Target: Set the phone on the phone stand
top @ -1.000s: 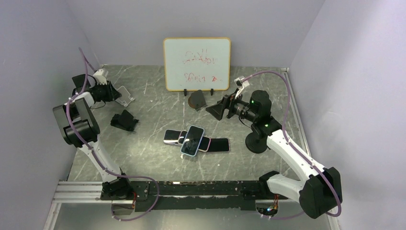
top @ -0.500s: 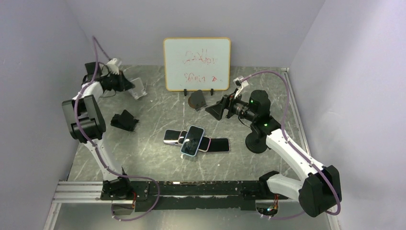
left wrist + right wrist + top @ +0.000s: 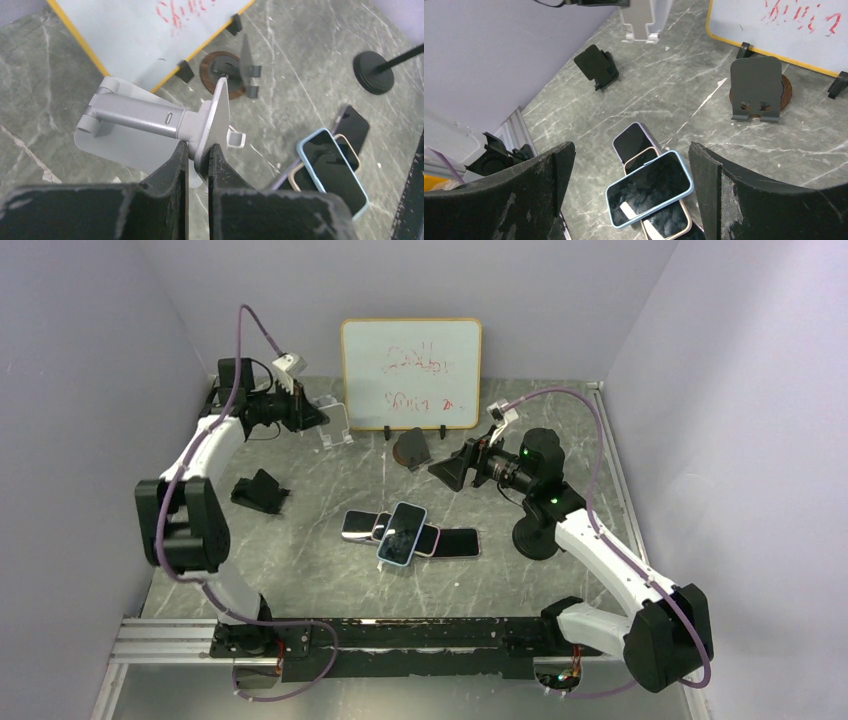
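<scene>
Lying screen-up before the whiteboard (image 3: 411, 372), blue phone (image 3: 401, 533), long axis toward it, left hand (image 3: 197, 150) clamped on silver phone stand (image 3: 145, 116), right hand (image 3: 630, 152) apart

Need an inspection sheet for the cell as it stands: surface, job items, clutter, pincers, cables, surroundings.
Surface: grey, white-streaked tabletop; no spill seen.
Job's things: phones overlapping in a pile mid-table, blue-cased one on top; silver phone stand in the left pincer, near the whiteboard.
Clutter: black stand at left; round-based stand before the whiteboard; black disc base at right.
Pincers: left pincer shut on the stand's plate; right pincer open, holding nothing.
Cables: one purple cable arches over the left arm, another over the right; both clear of the phones.
Surroundings: whiteboard with red scribble at the back; pale walls on three sides.
</scene>
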Motion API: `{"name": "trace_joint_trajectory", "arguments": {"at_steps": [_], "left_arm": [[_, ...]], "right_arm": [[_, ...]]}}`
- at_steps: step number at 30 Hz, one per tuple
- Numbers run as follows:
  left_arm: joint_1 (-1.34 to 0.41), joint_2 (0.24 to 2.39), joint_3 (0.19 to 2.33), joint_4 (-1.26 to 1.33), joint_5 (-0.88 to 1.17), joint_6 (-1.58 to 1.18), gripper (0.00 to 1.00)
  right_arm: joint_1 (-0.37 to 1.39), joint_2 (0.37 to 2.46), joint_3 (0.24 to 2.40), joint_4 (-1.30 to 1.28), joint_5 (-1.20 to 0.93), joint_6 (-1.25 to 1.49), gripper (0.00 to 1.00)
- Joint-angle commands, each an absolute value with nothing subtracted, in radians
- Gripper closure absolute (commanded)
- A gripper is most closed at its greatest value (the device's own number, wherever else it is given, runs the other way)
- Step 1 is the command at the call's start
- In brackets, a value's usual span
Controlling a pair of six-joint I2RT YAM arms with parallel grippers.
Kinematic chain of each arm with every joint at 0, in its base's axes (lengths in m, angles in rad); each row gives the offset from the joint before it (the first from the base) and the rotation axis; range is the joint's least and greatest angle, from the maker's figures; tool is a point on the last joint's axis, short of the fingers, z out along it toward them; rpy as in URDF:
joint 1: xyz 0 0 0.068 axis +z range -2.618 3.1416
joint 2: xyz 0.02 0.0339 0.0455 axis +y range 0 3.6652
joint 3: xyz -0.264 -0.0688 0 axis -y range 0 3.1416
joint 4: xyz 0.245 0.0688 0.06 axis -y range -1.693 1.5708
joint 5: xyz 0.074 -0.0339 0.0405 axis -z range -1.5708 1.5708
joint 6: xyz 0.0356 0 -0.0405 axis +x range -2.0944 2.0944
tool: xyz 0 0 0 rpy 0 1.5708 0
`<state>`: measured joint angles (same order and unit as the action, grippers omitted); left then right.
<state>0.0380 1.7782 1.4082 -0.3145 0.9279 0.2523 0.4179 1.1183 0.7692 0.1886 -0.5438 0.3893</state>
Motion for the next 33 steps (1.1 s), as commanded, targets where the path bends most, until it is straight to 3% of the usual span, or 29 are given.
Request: {"name": "trace_joint_trajectory", "arguments": {"at_steps": [1, 5, 13, 33], "left_arm": [[0.02, 1.582, 1.283, -0.187, 0.931, 0.203, 0.95], [-0.036, 1.5, 1.164, -0.127, 0.89, 0.189, 0.95], [-0.176, 1.535, 1.041, -0.008, 0.725, 0.173, 0.95], [-0.179, 1.769, 1.072, 0.132, 0.725, 0.153, 0.95]], "right_arm": [[0.411, 1.117, 0.758, 0.22, -0.559, 0.4, 0.12], [0.41, 1.115, 0.753, 0.23, -0.566, 0.407, 0.12], [0.41, 1.11, 0.755, 0.225, -0.572, 0.407, 0.12], [0.412, 1.097, 0.758, 0.209, -0.562, 0.394, 0.12]]}}
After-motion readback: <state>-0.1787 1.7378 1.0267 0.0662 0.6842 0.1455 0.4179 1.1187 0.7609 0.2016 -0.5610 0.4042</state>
